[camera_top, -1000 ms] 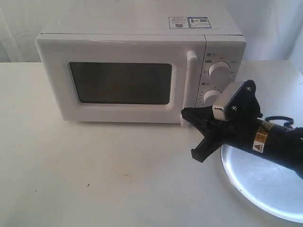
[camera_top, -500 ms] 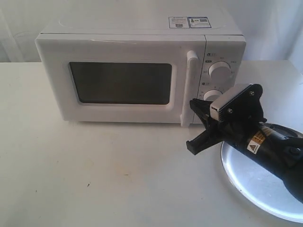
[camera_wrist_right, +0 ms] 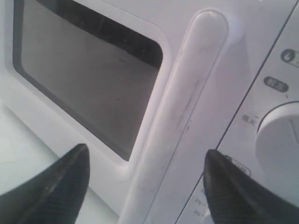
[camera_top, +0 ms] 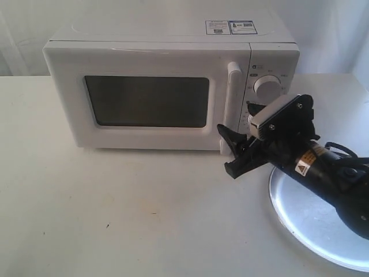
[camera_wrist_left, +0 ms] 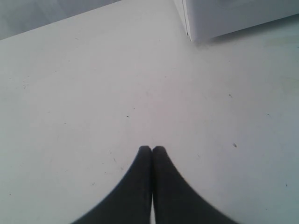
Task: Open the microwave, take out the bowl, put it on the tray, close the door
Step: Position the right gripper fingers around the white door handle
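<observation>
right fingers now bracket the handle, door yet to open

nearest me, my left gripper (camera_wrist_left: 152,150) hangs over the plain white table (camera_wrist_left: 70,93) with its two dark fingers pressed together, holding nothing, well apart from the work. the large round shiny silver metal tray (camera_top: 314,231) lies on that table under my right arm and carries nothing. my right gripper (camera_top: 226,151) is what changed: a second ago it sat low by the foot of the handle, half a second ago it had drawn back toward the two round white knobs (camera_top: 266,85), and now it has swung in again, fingers spread wide. in the right wrist view the tall vertical white bar handle (camera_wrist_right: 184,107) runs up through the gap between my fingers (camera_wrist_right: 60,186), one on the window side and one on the knob side, neither touching it as far as i can see. beyond, the white front door with its dark rectangular window (camera_top: 147,101) sits shut against the boxy white countertop microwave (camera_top: 150,52), just as in both earlier looks, so no step of the task is finished. the small round cream-white bowl i cannot see; the window is too dark, and i judge it is inside. i read the shift as the aiming done: next i would need to close on the handle or hook behind it and pull along the door's arc, gently enough not to drag the whole oven across the table
</observation>
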